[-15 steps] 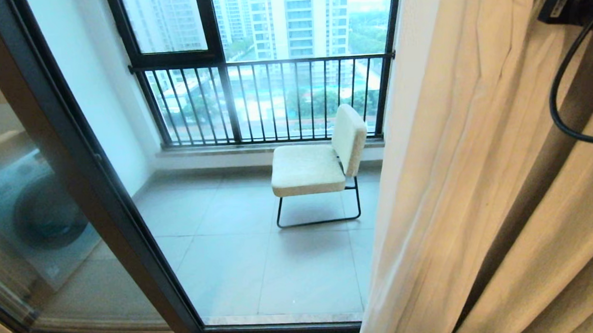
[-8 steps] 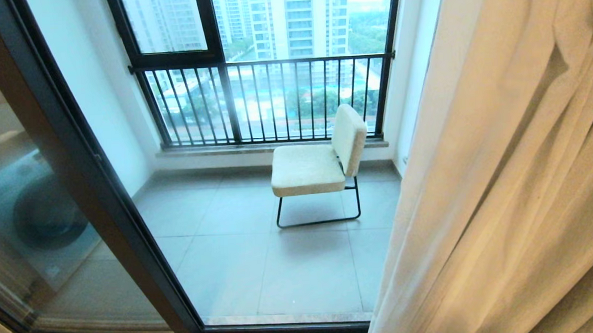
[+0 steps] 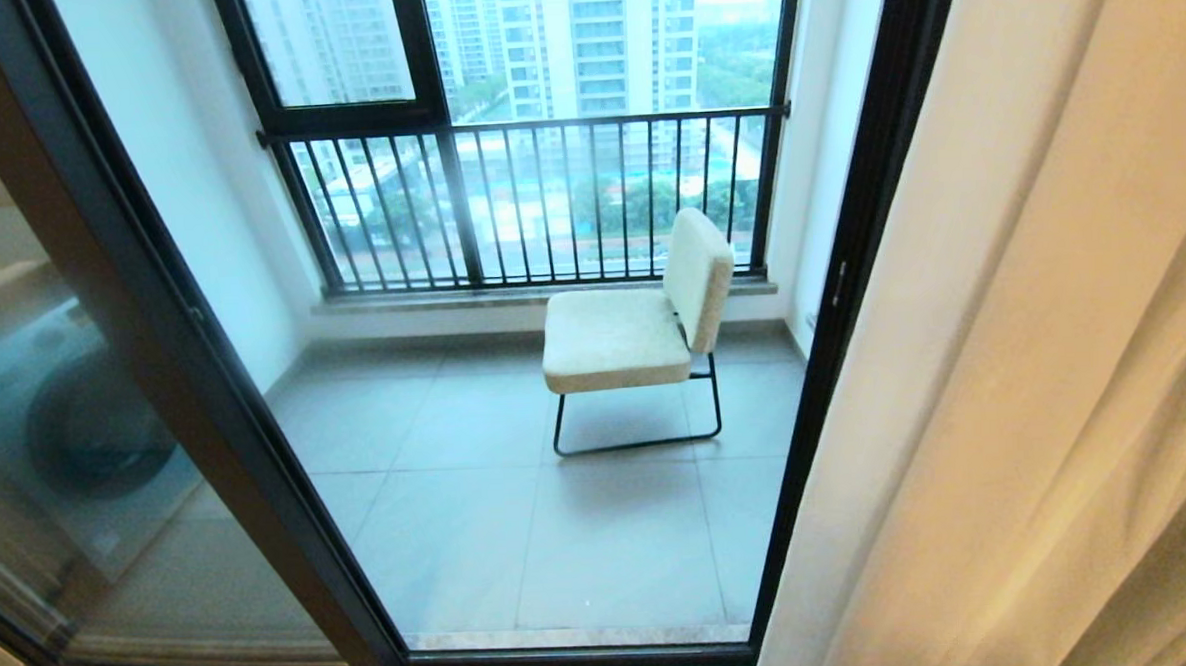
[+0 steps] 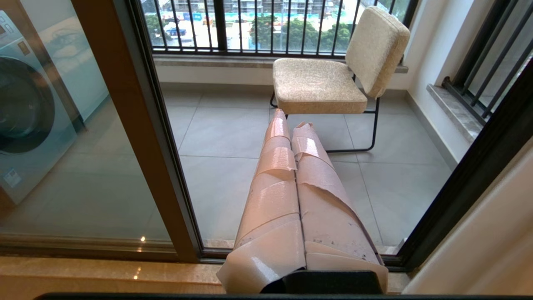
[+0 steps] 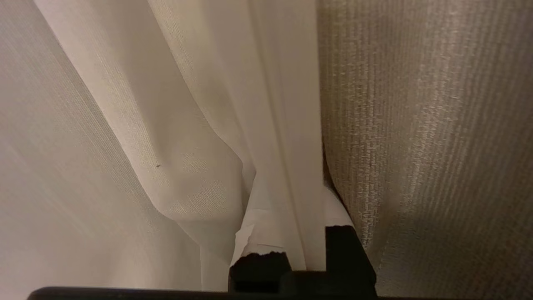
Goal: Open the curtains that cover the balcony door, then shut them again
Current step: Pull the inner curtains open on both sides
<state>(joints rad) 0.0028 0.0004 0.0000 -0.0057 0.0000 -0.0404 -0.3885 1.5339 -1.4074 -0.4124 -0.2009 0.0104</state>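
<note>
Right wrist view: the right gripper (image 5: 291, 250) is clamped on a fold of the curtains (image 5: 270, 125), white sheer beside grey drape. Head view shows them bunched at the right, the balcony door (image 3: 851, 292) uncovered; left gripper (image 4: 291, 129) closed, empty.

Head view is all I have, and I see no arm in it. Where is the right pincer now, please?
Observer: The right pincer is shut on a fold of the white sheer curtain.
Operator: Is the heavy drape also inside it?
Observer: No, the grey-beige drape hangs beside the pincer, outside its grip.
Operator: And the left pincer?
Observer: The left pincer is shut and empty, pointing toward the chair on the balcony.
</note>
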